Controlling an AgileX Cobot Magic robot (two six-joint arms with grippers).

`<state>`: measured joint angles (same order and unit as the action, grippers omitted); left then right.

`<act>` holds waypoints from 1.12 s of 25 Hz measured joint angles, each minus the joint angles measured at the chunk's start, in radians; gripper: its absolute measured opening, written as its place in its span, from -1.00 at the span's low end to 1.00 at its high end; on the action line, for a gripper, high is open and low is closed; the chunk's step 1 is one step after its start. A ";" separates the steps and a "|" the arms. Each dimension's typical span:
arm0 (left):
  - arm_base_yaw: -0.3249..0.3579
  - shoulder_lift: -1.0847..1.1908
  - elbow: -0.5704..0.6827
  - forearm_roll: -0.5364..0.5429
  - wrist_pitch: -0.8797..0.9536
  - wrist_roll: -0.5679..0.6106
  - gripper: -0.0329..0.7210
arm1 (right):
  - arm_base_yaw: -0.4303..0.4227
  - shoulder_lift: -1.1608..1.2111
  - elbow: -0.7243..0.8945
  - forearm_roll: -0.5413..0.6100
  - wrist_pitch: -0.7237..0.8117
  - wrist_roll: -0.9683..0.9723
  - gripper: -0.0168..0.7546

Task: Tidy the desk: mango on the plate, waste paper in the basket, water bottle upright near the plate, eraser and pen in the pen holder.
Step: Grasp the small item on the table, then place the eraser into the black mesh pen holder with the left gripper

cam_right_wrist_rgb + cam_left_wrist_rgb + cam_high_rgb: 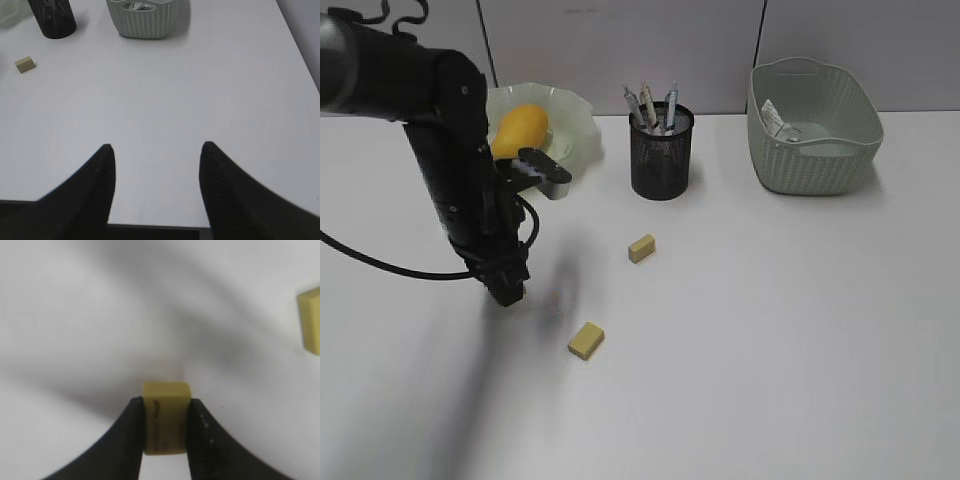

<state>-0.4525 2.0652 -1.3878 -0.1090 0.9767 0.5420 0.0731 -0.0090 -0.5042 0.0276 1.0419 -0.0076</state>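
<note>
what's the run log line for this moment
left gripper: shut on eraser | right gripper: open, empty | mango: on plate | two erasers loose on desk

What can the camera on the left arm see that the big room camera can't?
Only the left wrist view shows the left gripper pinching a small yellow block eraser.

Only the exterior view shows the yellow-orange mango on the ruffled pale-green plate, the black mesh pen holder and the woven green basket.

Both show the white desk and another yellow eraser.
</note>
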 joint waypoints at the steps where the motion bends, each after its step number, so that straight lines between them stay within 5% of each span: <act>1: -0.003 -0.018 0.000 -0.005 0.015 -0.007 -0.38 | 0.000 0.000 0.000 0.000 0.000 0.000 0.16; 11: -0.026 -0.124 -0.013 -0.232 -0.087 -0.037 -0.38 | 0.000 0.000 0.000 0.000 0.000 0.000 0.16; 28: -0.132 -0.176 -0.014 -0.417 -1.032 -0.037 -0.38 | 0.000 0.000 0.000 0.000 0.000 0.000 0.16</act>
<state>-0.5848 1.8894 -1.4022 -0.5261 -0.0552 0.5048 0.0731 -0.0090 -0.5042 0.0276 1.0419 -0.0076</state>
